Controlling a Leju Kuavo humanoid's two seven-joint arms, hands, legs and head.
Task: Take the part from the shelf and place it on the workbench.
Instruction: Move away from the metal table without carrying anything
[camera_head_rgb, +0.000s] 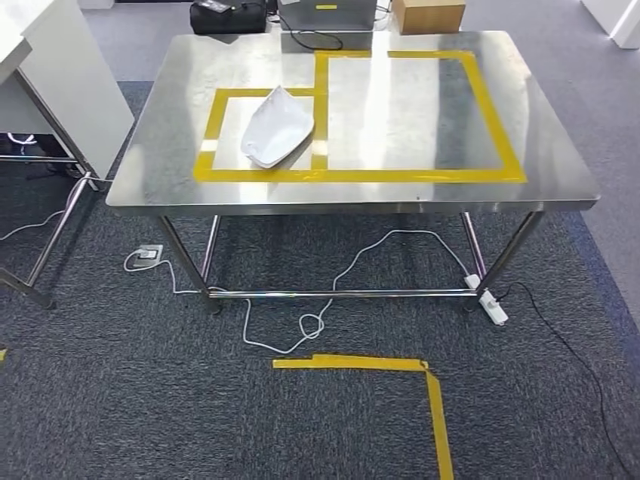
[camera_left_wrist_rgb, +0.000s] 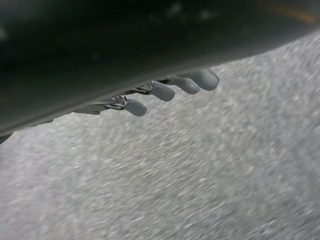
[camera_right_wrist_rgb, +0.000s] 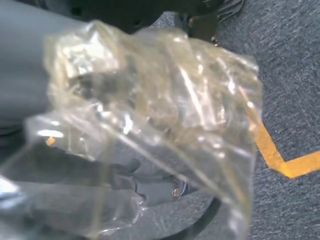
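1. A stainless-steel bench (camera_head_rgb: 423, 190) on tubular legs stands on dark grey carpet (camera_head_rgb: 151, 400), its top marked with yellow tape outlines (camera_head_rgb: 362, 176): a small rectangle on the left joined to a larger one on the right.
2. A white, curved, shell-like part (camera_head_rgb: 276, 127) lies on the bench inside the small taped rectangle, its right end reaching the tape strip between the two rectangles.
3. The right hand (camera_right_wrist_rgb: 151, 182) hangs above the carpet and is wrapped in crinkled clear plastic, holding nothing that can be seen. The plastic covers most of the fingers, so how tightly they close is hard to judge.
4. The left hand (camera_left_wrist_rgb: 166, 90) hangs over the carpet with its dark fingers (camera_left_wrist_rgb: 132, 106) stretched out side by side, apart from one another, holding nothing.
5. Yellow tape (camera_head_rgb: 377, 365) forms a corner on the floor in front of the bench, and another yellow corner (camera_right_wrist_rgb: 286, 160) shows just past the plastic.
6. White cables (camera_head_rgb: 302, 320) and a power strip (camera_head_rgb: 490, 305) lie under the bench. A black bag (camera_head_rgb: 226, 17) and a cardboard box (camera_head_rgb: 426, 15) sit beyond its far edge, and a white cabinet (camera_head_rgb: 60, 90) stands to the left.
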